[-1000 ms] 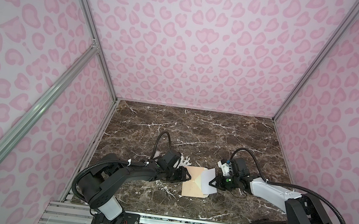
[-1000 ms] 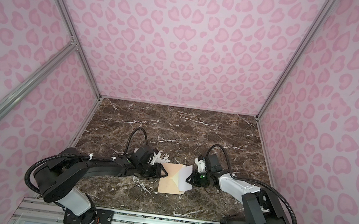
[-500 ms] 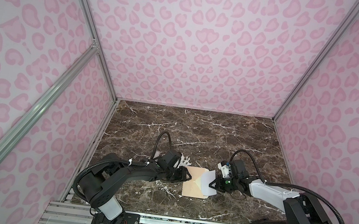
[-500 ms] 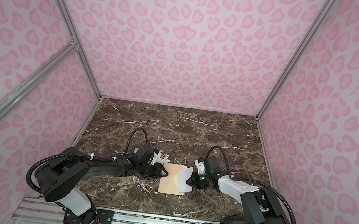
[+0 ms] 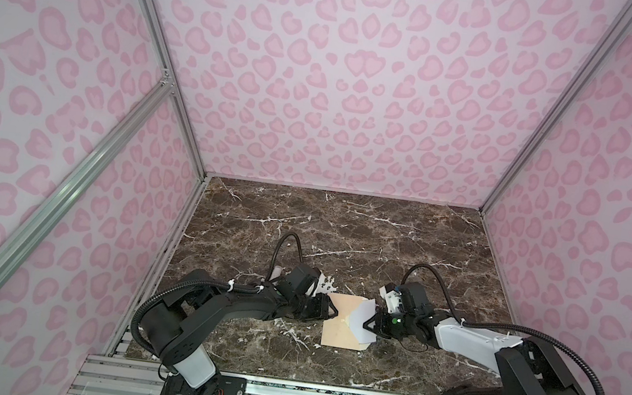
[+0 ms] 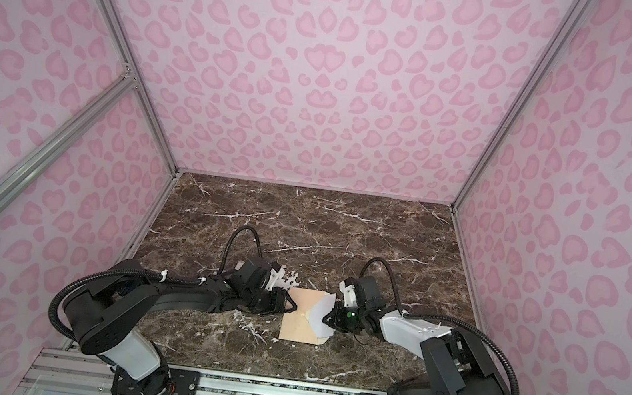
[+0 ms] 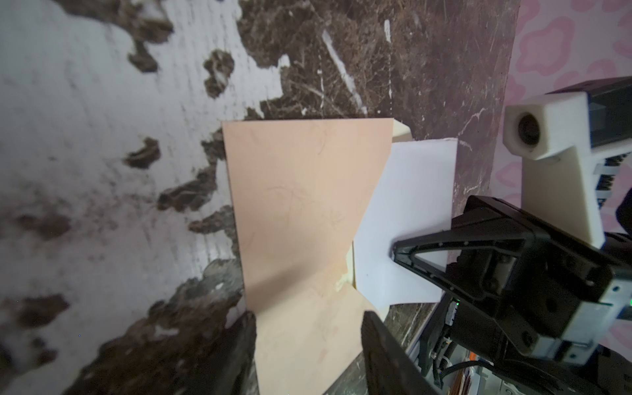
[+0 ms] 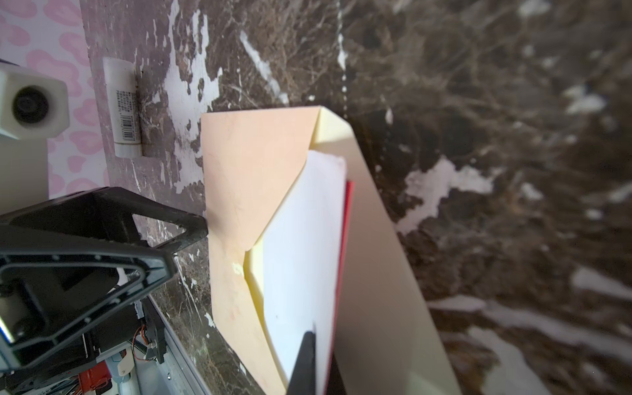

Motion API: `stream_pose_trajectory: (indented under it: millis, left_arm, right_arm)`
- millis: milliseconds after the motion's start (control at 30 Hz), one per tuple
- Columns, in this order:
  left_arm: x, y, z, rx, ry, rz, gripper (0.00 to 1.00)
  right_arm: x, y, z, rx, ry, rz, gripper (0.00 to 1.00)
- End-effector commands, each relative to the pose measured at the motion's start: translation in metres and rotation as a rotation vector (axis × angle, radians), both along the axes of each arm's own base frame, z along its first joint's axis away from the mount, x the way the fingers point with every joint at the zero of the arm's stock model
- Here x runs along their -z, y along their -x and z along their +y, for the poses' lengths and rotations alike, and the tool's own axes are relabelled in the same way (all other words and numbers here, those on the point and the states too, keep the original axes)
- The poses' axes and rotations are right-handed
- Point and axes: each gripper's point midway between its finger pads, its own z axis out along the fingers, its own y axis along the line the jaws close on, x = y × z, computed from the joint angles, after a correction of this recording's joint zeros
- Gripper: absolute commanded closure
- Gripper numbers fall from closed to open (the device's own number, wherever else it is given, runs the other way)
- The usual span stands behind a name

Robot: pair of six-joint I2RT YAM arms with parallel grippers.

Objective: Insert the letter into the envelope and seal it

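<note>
The peach-tan envelope (image 5: pixel 338 323) (image 6: pixel 297 322) lies flat on the marble, its mouth toward the right arm and its cream flap (image 8: pixel 376 273) open under the letter. The letter (image 5: pixel 363 320) (image 6: pixel 321 312) (image 7: pixel 410 212) shows its white face (image 8: pixel 301 256) and a red edge. It is tilted, with its leading part tucked inside the envelope's mouth. My right gripper (image 5: pixel 368 325) (image 8: pixel 319 369) is shut on the letter's outer end. My left gripper (image 5: pixel 332 314) (image 7: pixel 309 342) is open, its fingertips astride the envelope's left edge (image 7: pixel 301 212).
A white glue stick (image 8: pixel 123 106) with a barcode lies on the table behind the left wrist. Pink patterned walls close in the back and both sides. A metal rail (image 5: pixel 278 390) runs along the front edge.
My right gripper has edged slightly left with the letter. The left gripper stays at the envelope's edge.
</note>
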Motion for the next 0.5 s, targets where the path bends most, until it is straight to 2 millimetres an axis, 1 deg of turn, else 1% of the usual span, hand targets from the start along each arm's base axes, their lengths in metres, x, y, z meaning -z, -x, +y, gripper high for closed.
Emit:
stream_pose_trajectory:
  millis: [0, 233, 467]
  left_arm:
    - [0.011, 0.006, 0.007, -0.012, -0.040, 0.042, 0.47]
    - [0.012, 0.008, 0.007, -0.007, -0.034, 0.043, 0.47]
    - [0.011, 0.009, 0.004, -0.007, -0.015, 0.048, 0.47]
  right_arm:
    - [0.002, -0.004, 0.004, 0.008, 0.001, -0.016, 0.95]
    - [0.002, -0.005, 0.010, 0.005, 0.001, -0.021, 0.94]
    - [0.002, -0.003, 0.016, -0.002, -0.001, -0.019, 0.88]
